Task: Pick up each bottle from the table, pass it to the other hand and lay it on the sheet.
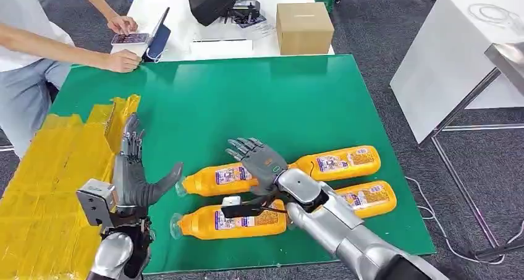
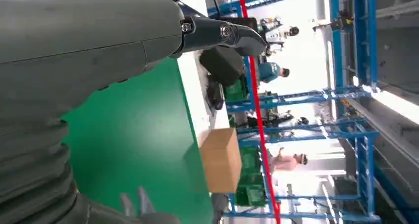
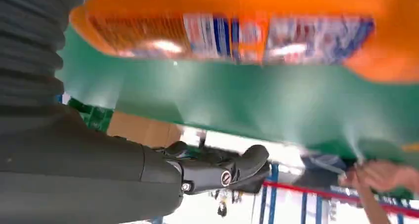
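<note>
Directly beneath right hand [image 1: 262, 159], fingers spread, empty: orange bottle [image 1: 222, 179] lying flat on tabletop [image 1: 247, 101], long axis crosswise | left hand [image 1: 133, 175] open, farther | judged: right hand hovers.

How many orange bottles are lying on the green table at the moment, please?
4: one left of the right robot hand, one right of it, one nearest the front edge, and one partly behind the arm.

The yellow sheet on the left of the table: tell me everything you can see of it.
The yellow sheet looks like thin, crinkled, glossy plastic. It covers the left end of the green table, and its far right corner is rucked up into a fold. No bottle lies on it. The open left hand hovers at its right edge, fingers upright.
</note>
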`<act>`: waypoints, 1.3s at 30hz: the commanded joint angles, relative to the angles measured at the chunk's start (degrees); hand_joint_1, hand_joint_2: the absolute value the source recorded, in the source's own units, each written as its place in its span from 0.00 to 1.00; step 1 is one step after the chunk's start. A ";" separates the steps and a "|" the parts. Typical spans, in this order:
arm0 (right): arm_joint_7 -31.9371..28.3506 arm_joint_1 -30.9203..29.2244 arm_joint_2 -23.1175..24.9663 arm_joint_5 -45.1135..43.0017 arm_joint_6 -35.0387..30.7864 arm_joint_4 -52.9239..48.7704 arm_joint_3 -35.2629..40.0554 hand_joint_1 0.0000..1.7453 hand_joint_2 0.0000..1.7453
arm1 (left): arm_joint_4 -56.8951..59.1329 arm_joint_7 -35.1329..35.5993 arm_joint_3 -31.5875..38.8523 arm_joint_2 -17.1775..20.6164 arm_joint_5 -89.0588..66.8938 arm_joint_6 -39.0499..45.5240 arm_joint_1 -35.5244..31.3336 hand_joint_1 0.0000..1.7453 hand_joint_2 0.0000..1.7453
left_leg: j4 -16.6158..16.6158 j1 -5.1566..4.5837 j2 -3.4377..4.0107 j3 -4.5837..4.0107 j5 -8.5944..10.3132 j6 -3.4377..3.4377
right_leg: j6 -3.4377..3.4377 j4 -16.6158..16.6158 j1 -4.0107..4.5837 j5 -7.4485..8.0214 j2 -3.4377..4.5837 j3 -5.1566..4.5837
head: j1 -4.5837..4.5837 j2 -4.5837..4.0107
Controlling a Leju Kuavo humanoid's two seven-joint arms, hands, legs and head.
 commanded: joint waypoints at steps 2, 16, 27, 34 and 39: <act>-0.06 -6.07 3.28 -3.83 2.33 17.17 1.65 0.00 1.00 | 4.45 -0.43 -3.20 0.33 0.17 0.28 -3.31 0.00 1.00 | -0.04 -0.02 0.01 0.17 -0.04 0.03 | -0.04 -0.05 0.00 -0.04 -0.06 0.18 | -0.02 0.00; -0.11 -6.51 3.96 -5.17 3.04 19.99 0.77 0.00 1.00 | 5.53 -0.51 -3.71 0.09 0.32 0.29 -3.92 0.00 1.00 | -0.01 -0.01 -0.02 0.11 -0.02 0.02 | -0.04 -0.03 0.00 -0.04 -0.09 0.12 | -0.02 0.00; 1.79 -7.30 5.26 -5.80 4.63 24.40 0.25 0.00 1.00 | 6.67 -0.51 -4.48 -0.31 0.65 0.10 -4.41 0.00 1.00 | -0.03 -0.01 -0.01 0.19 -0.04 0.03 | -0.05 -0.06 0.01 -0.06 -0.11 0.21 | -0.02 0.00; 1.39 -6.72 5.51 -5.64 1.07 24.72 -0.30 0.95 1.00 | 6.99 -0.44 -5.43 -0.32 0.64 0.00 -4.41 0.00 1.00 | -0.03 -0.01 -0.07 0.21 -0.03 0.03 | -0.05 -0.07 0.01 -0.07 -0.16 0.24 | -0.02 0.00; 1.66 -5.89 5.59 -5.57 -1.64 23.75 -1.05 1.00 1.00 | 6.15 -0.40 -5.56 -0.12 0.58 0.04 -3.84 0.00 1.00 | -0.04 0.00 -0.01 0.20 -0.03 0.03 | -0.04 -0.07 0.01 -0.04 -0.10 0.20 | -0.02 0.00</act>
